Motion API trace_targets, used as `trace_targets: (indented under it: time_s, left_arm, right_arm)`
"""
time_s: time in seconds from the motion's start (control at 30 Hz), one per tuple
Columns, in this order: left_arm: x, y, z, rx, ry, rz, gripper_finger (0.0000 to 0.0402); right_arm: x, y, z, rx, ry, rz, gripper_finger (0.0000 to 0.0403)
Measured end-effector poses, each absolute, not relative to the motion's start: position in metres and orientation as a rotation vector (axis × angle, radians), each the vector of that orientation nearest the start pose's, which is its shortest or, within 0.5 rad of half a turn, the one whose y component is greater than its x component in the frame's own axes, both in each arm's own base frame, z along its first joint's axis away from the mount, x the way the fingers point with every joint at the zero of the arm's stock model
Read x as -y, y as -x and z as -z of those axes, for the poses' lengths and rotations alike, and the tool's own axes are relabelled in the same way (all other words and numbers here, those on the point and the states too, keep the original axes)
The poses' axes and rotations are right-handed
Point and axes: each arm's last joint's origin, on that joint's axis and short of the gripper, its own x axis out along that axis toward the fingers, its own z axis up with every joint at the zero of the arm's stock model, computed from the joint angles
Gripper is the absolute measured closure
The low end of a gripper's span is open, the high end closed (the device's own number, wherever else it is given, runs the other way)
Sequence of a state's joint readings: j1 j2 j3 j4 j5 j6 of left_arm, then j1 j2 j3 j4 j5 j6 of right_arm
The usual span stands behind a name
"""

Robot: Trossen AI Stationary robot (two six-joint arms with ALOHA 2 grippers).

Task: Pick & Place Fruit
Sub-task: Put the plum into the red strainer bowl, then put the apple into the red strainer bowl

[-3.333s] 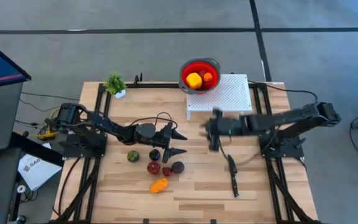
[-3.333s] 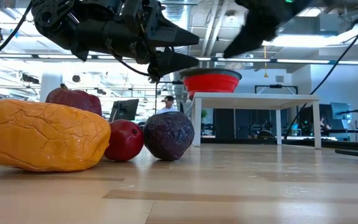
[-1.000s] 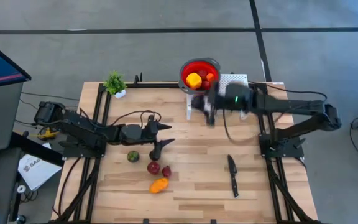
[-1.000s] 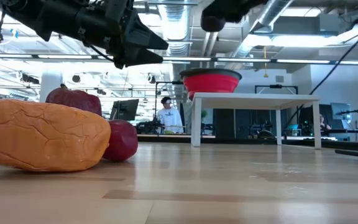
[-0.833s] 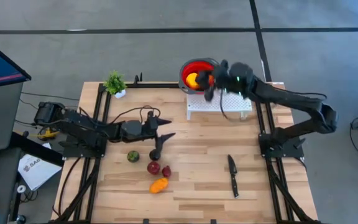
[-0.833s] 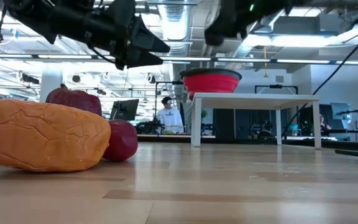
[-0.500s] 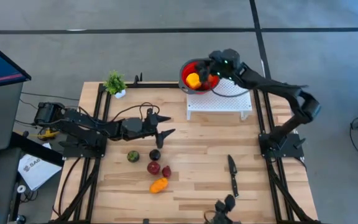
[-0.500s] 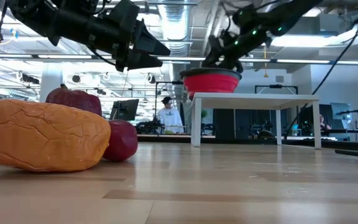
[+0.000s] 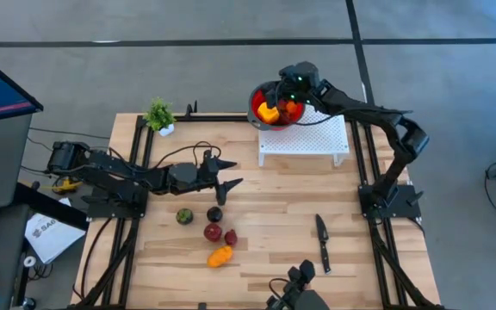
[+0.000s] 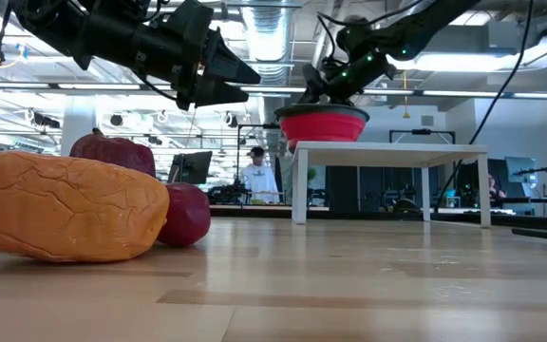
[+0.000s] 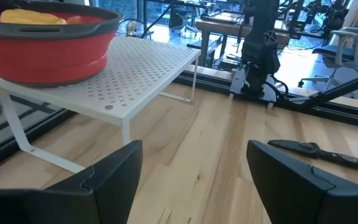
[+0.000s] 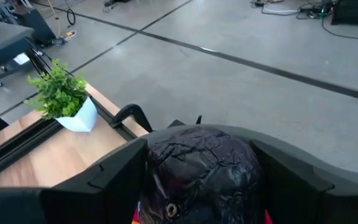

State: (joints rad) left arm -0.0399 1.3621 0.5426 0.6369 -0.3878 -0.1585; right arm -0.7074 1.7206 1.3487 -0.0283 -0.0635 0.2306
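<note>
Across the wooden tabletop [image 9: 274, 224], two dark robot arms work well apart. A white perforated rack [image 9: 313, 138] stands at the far edge, and the red bowl [image 9: 265, 93] with a grey rim sits at the rack's left end, already holding a yellow fruit [image 9: 268, 110] and an orange one [image 9: 288, 108].

The right gripper [image 9: 286, 89] reaches over the bowl, directly above the fruit inside. Its wrist camera shows a crinkled purple-black fruit [image 12: 201, 171] sitting between the two dark fingers [image 12: 110, 177]; whether the fingers still press on it or have let go cannot be told.

The left gripper [image 9: 228, 174] hovers over the middle of the tabletop with its fingers spread and nothing between them, pointing right across the tabletop. The loose fruit lies just in front of it on the near side: a dark purple fruit [image 9: 214, 214] nearest the fingertips, a green fruit [image 9: 183, 216] beside that, then a red fruit [image 9: 213, 232] touching a smaller dark red one [image 9: 231, 237], and an orange-yellow fruit [image 9: 220, 256] closest to the tabletop's near edge.

A black-handled knife [image 9: 322, 241] lies to the right of the fruit, well apart from it. A small potted plant [image 9: 159, 115] stands at the far left corner. Beyond the tabletop, a person [image 10: 255, 176] is visible in the room.
</note>
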Motion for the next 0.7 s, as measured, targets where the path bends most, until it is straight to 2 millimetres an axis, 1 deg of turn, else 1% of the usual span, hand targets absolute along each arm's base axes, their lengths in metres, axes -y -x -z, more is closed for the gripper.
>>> trace_targets:
  time_s: [0.4,0.47,0.53,0.6,0.7]
  left_arm:
    - [0.000,-0.270,-0.207,-0.151,0.121,-0.361,0.0119]
    - [0.000,-0.270,-0.207,-0.150,0.124,-0.361,0.0119]
    - [0.000,-0.270,-0.207,-0.150,0.124,-0.361,0.0119]
    - [0.001,-0.270,-0.207,-0.150,0.124,-0.358,0.0119]
    - [0.003,-0.270,-0.206,-0.152,0.121,-0.348,0.0119]
  right_arm:
    - [0.260,-0.302,-0.297,-0.291,-0.337,0.679,0.0086]
    - [0.259,-0.300,-0.300,-0.291,-0.335,0.681,0.0083]
    - [0.256,-0.296,-0.308,-0.281,-0.296,0.678,0.0082]
    - [0.246,-0.294,-0.320,-0.276,-0.252,0.660,0.0083]
    - [0.218,-0.295,-0.337,-0.305,-0.159,0.589,0.0087]
